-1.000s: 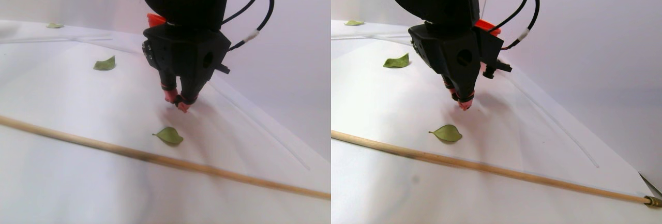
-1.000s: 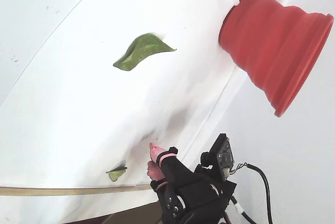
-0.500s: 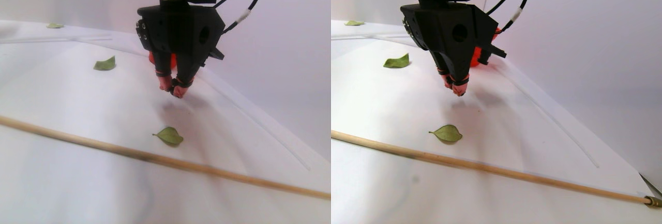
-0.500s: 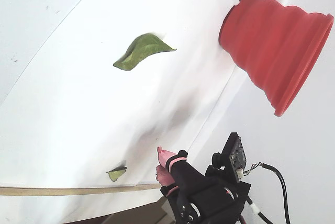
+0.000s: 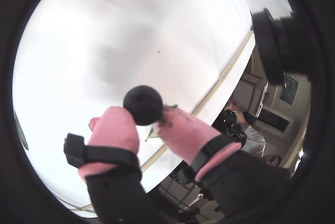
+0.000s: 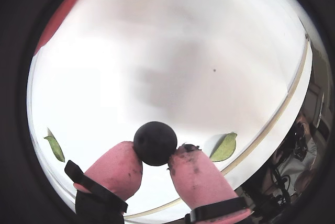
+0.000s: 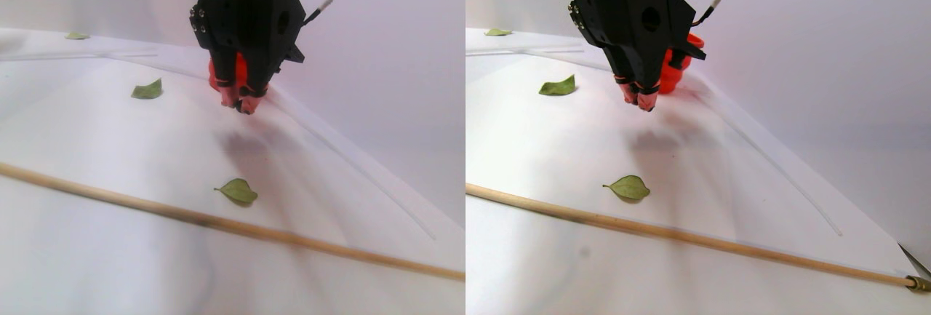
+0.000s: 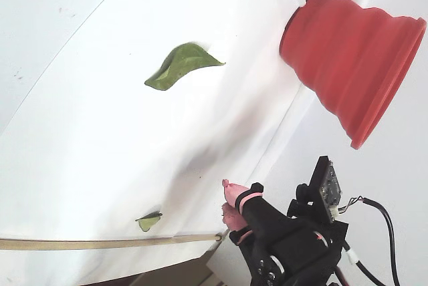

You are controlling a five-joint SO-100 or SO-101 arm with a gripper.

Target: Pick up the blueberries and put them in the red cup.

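We are watching the gripper (image 6: 155, 162) pinching one blueberry (image 6: 155, 143) between its pink fingertips (image 5: 113, 126), lifted clear of the white tabletop (image 8: 87, 132) for carrying; the red cup (image 8: 348, 59) is waiting by the tabletop's far edge.

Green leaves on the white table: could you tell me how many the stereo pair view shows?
3. One small green leaf near the wooden stick, one mid-table, one at the far edge; the arm may hide others.

White tabletop (image 7: 109, 257) under soft light, pale wall (image 7: 407, 53) behind.
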